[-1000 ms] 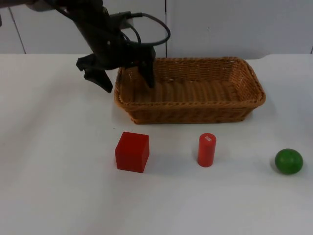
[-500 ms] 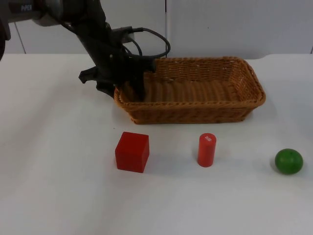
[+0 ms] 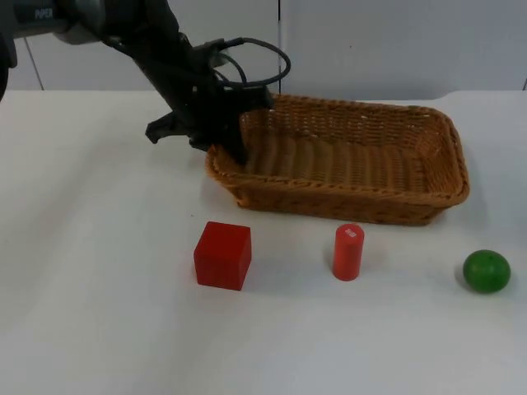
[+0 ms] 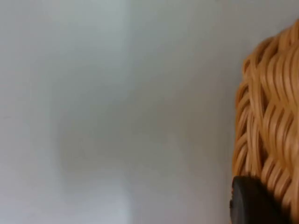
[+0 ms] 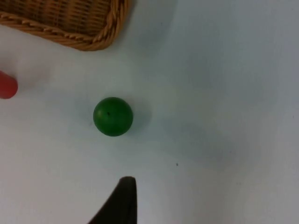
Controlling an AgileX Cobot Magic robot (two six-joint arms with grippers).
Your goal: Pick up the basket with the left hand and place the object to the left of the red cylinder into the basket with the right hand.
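Observation:
The wicker basket (image 3: 354,207) sits at the back of the table, skewed, with its left end raised a little. My left gripper (image 3: 218,148) is shut on the rim of that left end, one finger inside and one outside. In the left wrist view the weave (image 4: 271,116) lies right against a black fingertip (image 4: 250,203). A red cube (image 3: 222,255) stands left of the red cylinder (image 3: 347,252). My right gripper hangs open clear of the green ball (image 5: 113,116), with nothing held.
The green ball (image 3: 486,271) lies at the front right. In the right wrist view, the basket's corner (image 5: 70,18) and the red cylinder's end (image 5: 5,85) lie beyond the ball. White table stretches left of and in front of the cube.
My left gripper went from open astride the basket's left rim to shut on it. The basket has since swung and shifted to the right, its left end lifting slightly.

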